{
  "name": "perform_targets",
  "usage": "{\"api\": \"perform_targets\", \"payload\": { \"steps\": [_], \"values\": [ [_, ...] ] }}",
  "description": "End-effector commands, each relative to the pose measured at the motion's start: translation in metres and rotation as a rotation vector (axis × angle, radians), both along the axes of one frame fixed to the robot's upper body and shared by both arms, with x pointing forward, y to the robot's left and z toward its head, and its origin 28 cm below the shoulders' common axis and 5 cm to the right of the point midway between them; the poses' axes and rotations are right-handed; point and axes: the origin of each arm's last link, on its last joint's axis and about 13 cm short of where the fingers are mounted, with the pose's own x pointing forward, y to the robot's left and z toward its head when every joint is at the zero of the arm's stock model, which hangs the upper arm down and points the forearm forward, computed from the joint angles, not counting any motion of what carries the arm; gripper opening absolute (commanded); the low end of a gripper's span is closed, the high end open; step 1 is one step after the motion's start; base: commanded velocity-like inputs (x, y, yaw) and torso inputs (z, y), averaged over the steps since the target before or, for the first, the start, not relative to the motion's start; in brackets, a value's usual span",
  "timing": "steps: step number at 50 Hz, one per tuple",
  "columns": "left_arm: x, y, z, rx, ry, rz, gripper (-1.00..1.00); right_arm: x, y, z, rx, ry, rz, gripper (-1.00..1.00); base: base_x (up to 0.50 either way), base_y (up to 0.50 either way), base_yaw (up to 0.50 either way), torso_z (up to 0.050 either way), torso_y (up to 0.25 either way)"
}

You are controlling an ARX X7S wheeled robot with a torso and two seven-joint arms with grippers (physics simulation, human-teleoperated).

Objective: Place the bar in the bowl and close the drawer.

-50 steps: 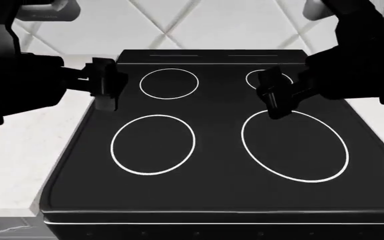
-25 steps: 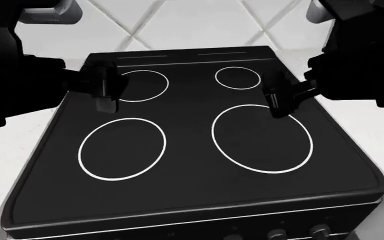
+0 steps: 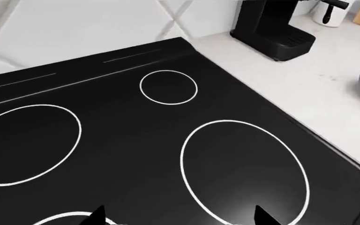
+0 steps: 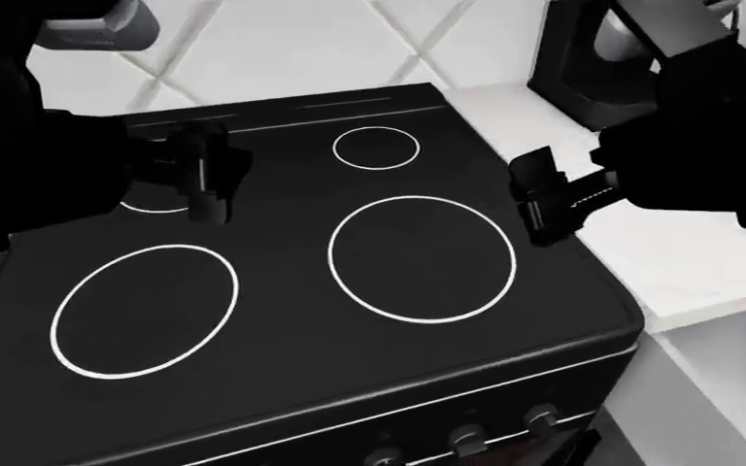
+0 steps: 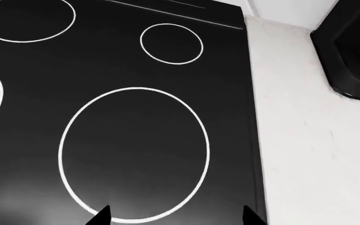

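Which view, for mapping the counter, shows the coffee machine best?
Left wrist view: the coffee machine shows base and front clearly. Head view: the right arm partly covers it. Right wrist view: only an edge.

Both arms are bulky, matte black and blocky, with grey cylindrical shoulder links at the top of the head view, each ending in a small black hand, left hand [image 4: 205,180] and right hand [image 4: 544,199].
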Motion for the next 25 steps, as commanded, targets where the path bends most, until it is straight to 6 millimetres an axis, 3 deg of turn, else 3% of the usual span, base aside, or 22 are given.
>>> {"api": "perform_targets", "payload": {
  "steps": [1,25],
  "values": [
    [-0.0005,-0.0015,-0.0006,-0.002,0.002,-0.012,1.0,-0.0045,-0.0028,-0.0052,0.002,0.01,0.009,1.0,0.0,0.0,-0.5,0.0,0.0],
    [0.0011,-0.003,-0.0013,0.001,0.007,-0.019,1.0,-0.0081,-0.0016,-0.0048,-0.001,0.011,0.021,1.0,0.0,0.0,-0.5,0.0,0.0]
  ]
}}
